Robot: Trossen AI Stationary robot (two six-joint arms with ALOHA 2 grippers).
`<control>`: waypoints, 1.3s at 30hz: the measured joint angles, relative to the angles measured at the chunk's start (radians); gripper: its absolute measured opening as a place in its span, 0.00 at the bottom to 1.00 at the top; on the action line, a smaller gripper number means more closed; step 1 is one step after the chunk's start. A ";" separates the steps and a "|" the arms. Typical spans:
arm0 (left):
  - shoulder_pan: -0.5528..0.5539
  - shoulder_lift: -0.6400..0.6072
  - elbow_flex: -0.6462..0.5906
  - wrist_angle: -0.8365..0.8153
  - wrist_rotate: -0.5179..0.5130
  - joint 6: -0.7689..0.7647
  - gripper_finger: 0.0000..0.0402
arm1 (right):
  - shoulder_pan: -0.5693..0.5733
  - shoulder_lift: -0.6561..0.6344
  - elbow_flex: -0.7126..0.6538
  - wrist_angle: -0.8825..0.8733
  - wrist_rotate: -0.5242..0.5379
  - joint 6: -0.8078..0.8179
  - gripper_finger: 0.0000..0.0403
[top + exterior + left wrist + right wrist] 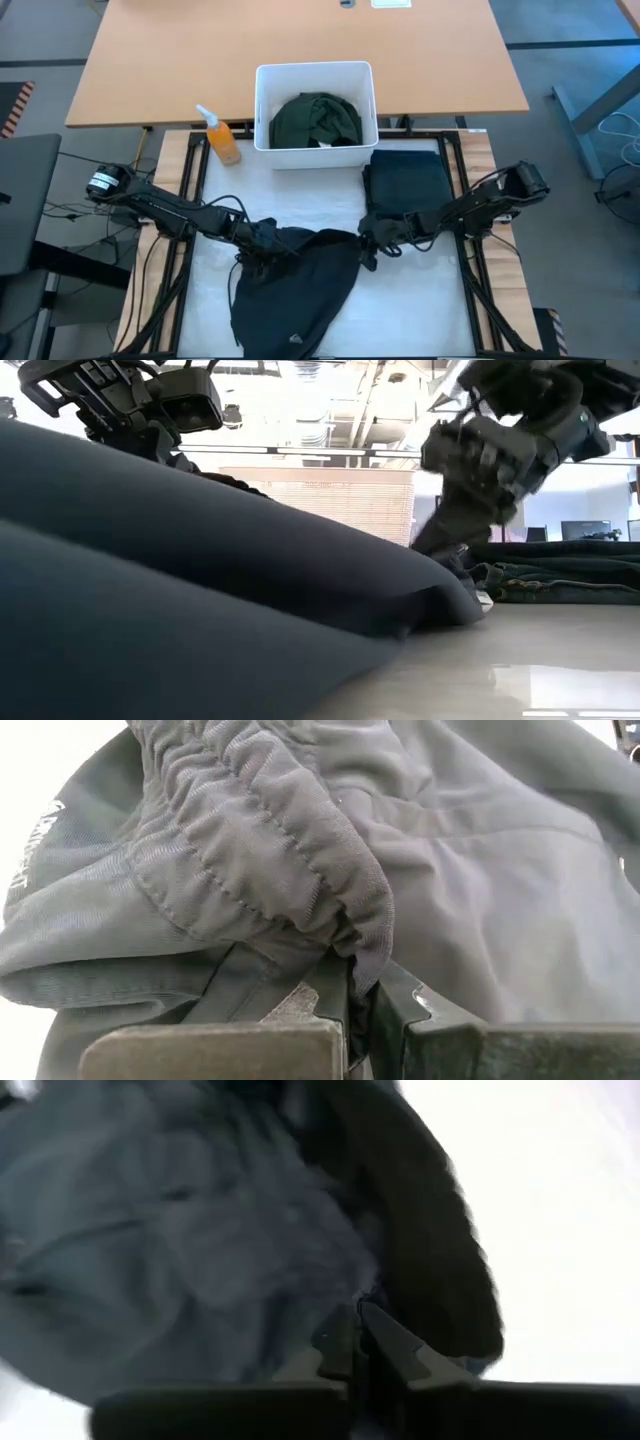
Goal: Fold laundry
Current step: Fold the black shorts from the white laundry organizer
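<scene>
A black garment (pixel 295 285) lies spread on the white worktop (pixel 420 300), its upper edge bunched between the two arms and its body trailing toward the near edge. The left hand (pixel 258 237) is closed tight on a gathered, elastic-looking hem at the garment's upper left; the left wrist view shows the cloth (pixel 300 870) pinched right between the dark fingers (pixel 330 1010). The right hand (pixel 378 238) sits at the garment's upper right corner with its fingers drawn together, and the right wrist view shows dark fabric (pixel 200 1230) running into the narrow gap, so it appears to have a pinch of cloth, though how much cannot be told. Just behind the right hand lies a folded dark garment (pixel 405 180), and a green garment (pixel 318 120) sits in the white bin (pixel 266 110) farther back, beside an orange spray bottle (pixel 220 138). The main risk here is a shallow grip on the right: if only a thin layer or a single fold is caught, the cloth could slip out on lifting and the garment would hang lopsided from the left hand. The right hand is also close to the folded garment, so a sweep backward could drag or muss it. Uneven pulling could twist the bunched edge instead of flattening it.
</scene>
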State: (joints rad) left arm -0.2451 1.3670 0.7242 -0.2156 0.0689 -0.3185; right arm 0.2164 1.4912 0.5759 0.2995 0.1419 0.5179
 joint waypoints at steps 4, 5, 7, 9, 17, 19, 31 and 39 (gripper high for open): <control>0.000 0.000 0.000 0.014 0.026 -0.013 0.00 | 0.008 -0.069 0.026 -0.007 -0.018 -0.075 0.08; 0.000 0.000 0.003 0.018 0.033 -0.012 0.00 | 0.013 -0.097 0.034 -0.013 -0.030 -0.105 0.08; 0.000 -0.005 0.035 0.002 0.046 0.005 0.00 | 0.021 -0.166 0.051 -0.048 -0.039 -0.175 0.07; 0.000 -0.019 0.098 -0.020 0.058 0.040 0.00 | 0.033 -0.241 0.074 -0.098 -0.043 -0.259 0.06; 0.031 -0.065 0.555 -0.340 0.004 0.298 0.00 | 0.046 -0.508 0.233 -0.238 -0.018 -0.733 0.06; 0.059 -0.056 0.718 -0.472 -0.084 0.335 0.00 | 0.034 -0.544 0.303 -0.262 0.018 -0.894 0.06; 0.236 0.145 1.566 -0.888 -0.139 0.477 0.00 | -0.032 -0.436 0.931 -0.692 0.047 -1.181 0.06; 0.163 0.141 1.068 -0.965 -0.038 0.325 0.00 | 0.098 -0.301 0.827 -1.268 0.008 -0.670 0.06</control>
State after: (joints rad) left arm -0.0822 1.5080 1.7927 -1.1808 0.0307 0.0067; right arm 0.3141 1.1906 1.4026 -0.9687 0.1501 -0.1526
